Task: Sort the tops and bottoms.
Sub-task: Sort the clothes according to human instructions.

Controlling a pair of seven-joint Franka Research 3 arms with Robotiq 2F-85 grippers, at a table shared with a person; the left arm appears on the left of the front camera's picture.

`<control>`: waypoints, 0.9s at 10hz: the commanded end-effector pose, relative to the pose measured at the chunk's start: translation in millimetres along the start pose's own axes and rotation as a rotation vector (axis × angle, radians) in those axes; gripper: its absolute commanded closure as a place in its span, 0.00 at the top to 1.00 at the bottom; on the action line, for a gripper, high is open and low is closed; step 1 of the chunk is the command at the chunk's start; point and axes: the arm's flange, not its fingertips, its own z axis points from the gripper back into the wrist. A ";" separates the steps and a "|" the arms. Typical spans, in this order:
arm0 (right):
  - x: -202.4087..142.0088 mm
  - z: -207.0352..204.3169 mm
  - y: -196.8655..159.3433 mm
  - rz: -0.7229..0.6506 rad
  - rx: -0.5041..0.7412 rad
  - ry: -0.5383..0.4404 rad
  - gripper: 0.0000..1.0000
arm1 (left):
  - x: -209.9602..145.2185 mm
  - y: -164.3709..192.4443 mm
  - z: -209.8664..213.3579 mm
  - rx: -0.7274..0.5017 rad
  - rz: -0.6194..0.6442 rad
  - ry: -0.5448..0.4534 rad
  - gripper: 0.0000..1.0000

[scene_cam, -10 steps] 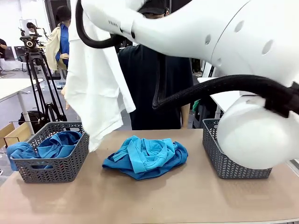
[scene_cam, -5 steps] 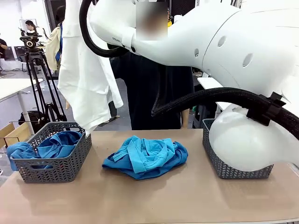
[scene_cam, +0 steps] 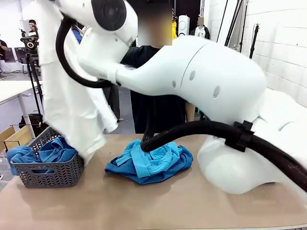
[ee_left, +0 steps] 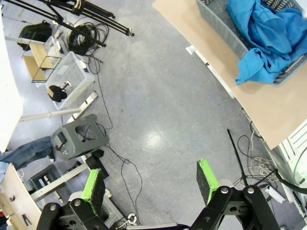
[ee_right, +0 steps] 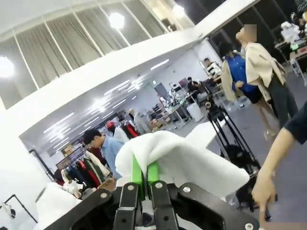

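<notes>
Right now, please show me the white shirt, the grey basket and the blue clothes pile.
white shirt [scene_cam: 72,110]: front view, hanging middle part.
grey basket [scene_cam: 48,173]: front view, its front wall.
blue clothes pile [scene_cam: 151,163]: front view, top folds.

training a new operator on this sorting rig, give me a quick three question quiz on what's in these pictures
1. True or false: the right fingers are shut on the white top.
2. What lies in the basket? A) blue clothes B) shoes C) nothing
3. Fill in: the left fingers stand ___ over the floor.
Key: 1 true; 2 A; 3 open.
</notes>
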 end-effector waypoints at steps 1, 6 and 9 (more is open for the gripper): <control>1.6 -254.2 51.7 -0.046 0.032 0.019 0.00 | -2.1 0.5 1.6 0.005 -0.003 0.007 1.00; -108.2 -256.8 -18.0 0.011 -0.112 0.283 0.00 | -2.1 0.5 1.6 0.005 -0.003 0.007 1.00; -155.4 -237.4 -55.9 -0.001 -0.243 0.435 0.00 | -2.1 0.5 1.6 0.005 -0.003 0.007 1.00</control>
